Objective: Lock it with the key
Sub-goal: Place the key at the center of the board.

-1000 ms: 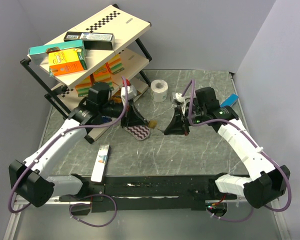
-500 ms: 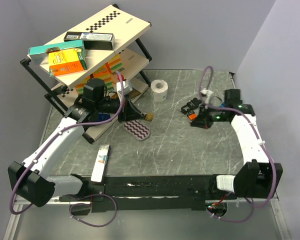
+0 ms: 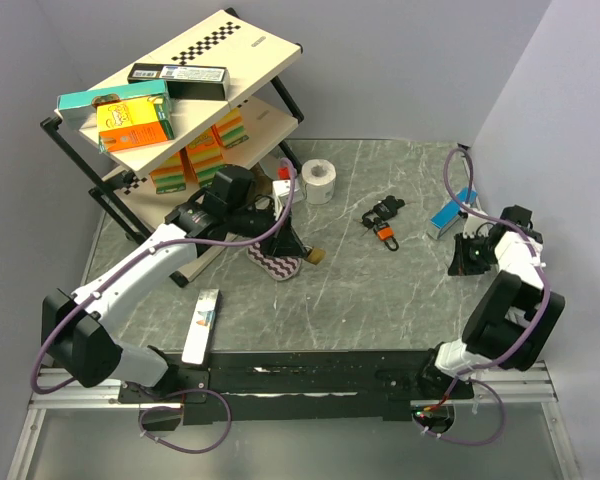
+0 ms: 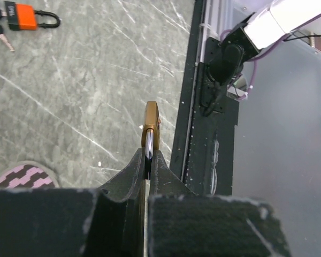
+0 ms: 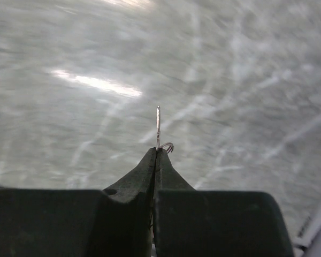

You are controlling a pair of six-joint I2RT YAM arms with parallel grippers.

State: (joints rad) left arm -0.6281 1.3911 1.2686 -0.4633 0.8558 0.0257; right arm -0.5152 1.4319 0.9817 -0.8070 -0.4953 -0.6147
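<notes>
Padlock point(image 4: 152, 126) gripped by left end effector point(image 4: 148, 156), key point(image 5: 158, 126) by right end effector point(image 5: 156, 153); print on orange lock point(image 4: 23, 24) illegible

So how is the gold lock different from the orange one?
The gold lock is pinched in the left gripper, turned on edge; the orange lock lies flat on the table, with nothing holding it. The orange lock has keys beside it; the gold lock does not. Both are padlocks.
</notes>
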